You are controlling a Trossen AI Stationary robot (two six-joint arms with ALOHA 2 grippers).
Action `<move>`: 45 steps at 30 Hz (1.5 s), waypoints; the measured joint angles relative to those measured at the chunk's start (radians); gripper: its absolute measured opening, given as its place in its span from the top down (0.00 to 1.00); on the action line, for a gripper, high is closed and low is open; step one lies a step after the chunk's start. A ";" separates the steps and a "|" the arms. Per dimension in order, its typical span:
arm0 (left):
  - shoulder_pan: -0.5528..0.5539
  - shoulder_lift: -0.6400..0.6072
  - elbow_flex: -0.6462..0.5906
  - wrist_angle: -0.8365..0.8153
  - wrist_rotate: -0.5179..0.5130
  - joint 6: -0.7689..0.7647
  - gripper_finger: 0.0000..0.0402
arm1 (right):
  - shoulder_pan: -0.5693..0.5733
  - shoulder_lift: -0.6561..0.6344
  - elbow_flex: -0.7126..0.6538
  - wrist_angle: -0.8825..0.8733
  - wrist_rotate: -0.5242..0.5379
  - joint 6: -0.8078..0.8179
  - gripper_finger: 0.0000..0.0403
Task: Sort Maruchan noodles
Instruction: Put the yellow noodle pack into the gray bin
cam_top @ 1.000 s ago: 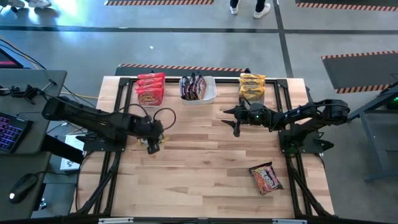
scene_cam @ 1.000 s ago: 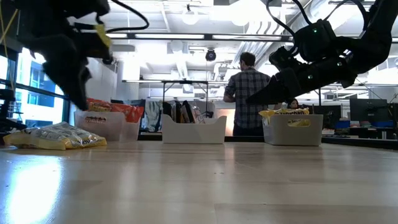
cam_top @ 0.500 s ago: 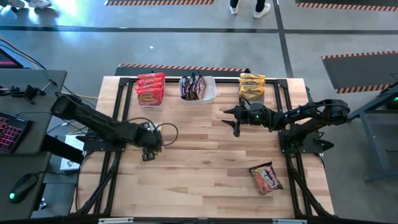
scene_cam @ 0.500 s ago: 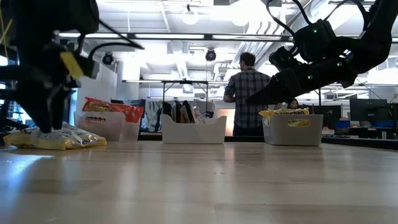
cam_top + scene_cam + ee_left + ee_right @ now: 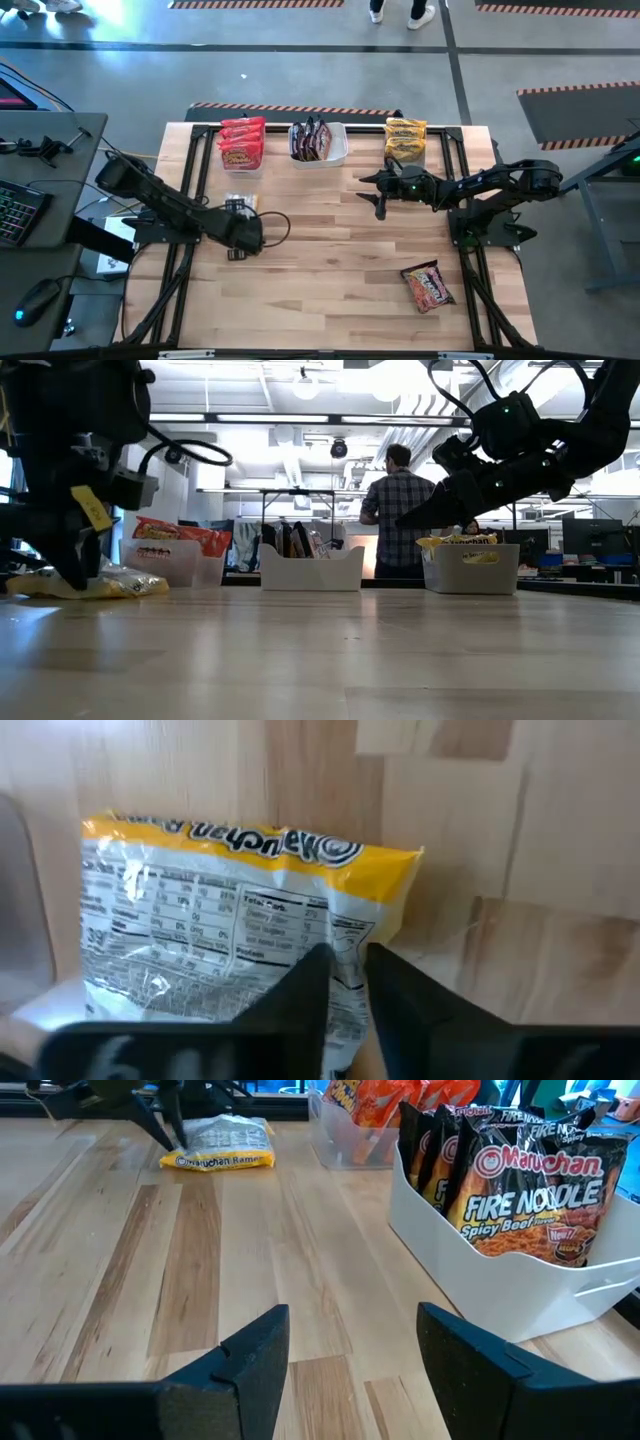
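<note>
A yellow Maruchan noodle packet [image 5: 230,920] lies flat on the wood table, print side down, left of centre [image 5: 239,204]. My left gripper [image 5: 345,970] points steeply down at it and is closing on it; the low view shows the gripper [image 5: 70,572] at the packet's [image 5: 115,582] left end. My right gripper [image 5: 350,1350] hovers open and nearly level over the table just right of its middle, touching nothing. A red-orange packet [image 5: 429,286] lies flat at the near right. My left gripper has the packet's side edge [image 5: 350,955] between its two fingers, away from the yellow printed end [image 5: 250,835]. The fingers come from above, slanting down. The packet lies flat on the table.
Three tubs stand along the far edge: one with red packets [image 5: 241,143], a white one with dark Fire Noodle packets [image 5: 520,1200], one with yellow packets [image 5: 405,138]. A person in a plaid shirt [image 5: 398,510] stands beyond the table. Bare wood lies in the middle.
My left gripper has come down and a little toward the table's near edge, rolling as it went, and now stands on the yellow packet. The packet has stayed where it was. My right arm has kept still.
</note>
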 joint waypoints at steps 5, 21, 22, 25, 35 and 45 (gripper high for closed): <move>0.000 -0.004 0.038 -0.015 -0.013 0.014 0.99 | 0.000 0.000 0.000 0.003 0.000 0.000 0.49; 0.024 -0.140 0.166 -0.118 -0.096 0.009 1.00 | 0.000 0.000 0.000 -0.014 0.026 0.034 0.49; 0.031 -0.152 0.174 -0.123 -0.106 0.010 1.00 | 0.000 0.000 0.001 -0.014 0.022 0.041 0.49; 0.052 -0.184 0.194 -0.123 -0.130 0.011 1.00 | 0.003 0.000 0.022 -0.039 0.018 0.053 0.49; 0.121 -0.207 0.198 -0.117 -0.027 -0.087 0.98 | 0.052 0.121 0.125 -0.069 -0.014 0.062 0.45; 0.051 0.021 0.165 -0.143 0.119 -0.342 0.72 | 0.054 0.240 0.183 -0.063 -0.014 0.058 0.43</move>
